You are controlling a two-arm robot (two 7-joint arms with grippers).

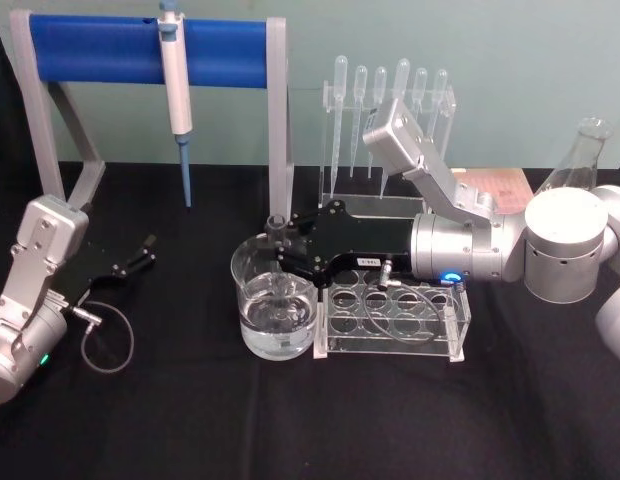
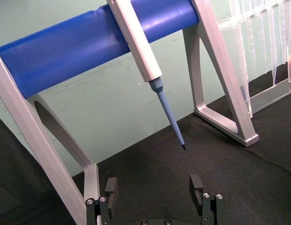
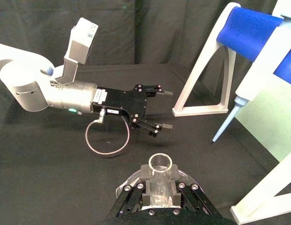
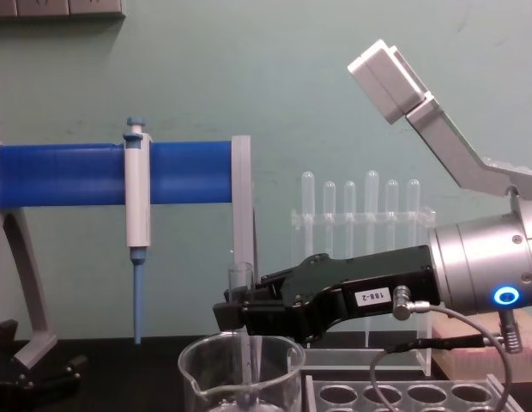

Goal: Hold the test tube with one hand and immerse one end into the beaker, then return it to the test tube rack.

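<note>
The right gripper is pinching the test tube just below its flared rim, jaws pressed against the glass, and is holding it upright. The tube's lower end is reaching down past the rim of the beaker, which is holding clear liquid; whether the tip is touching that liquid I cannot tell. The test tube rack is standing just beside the beaker, under the right arm. Well apart on the left, the left gripper is resting low over the black tabletop with its jaws spread, pointing toward the pipettor hanging on the blue stand.
</note>
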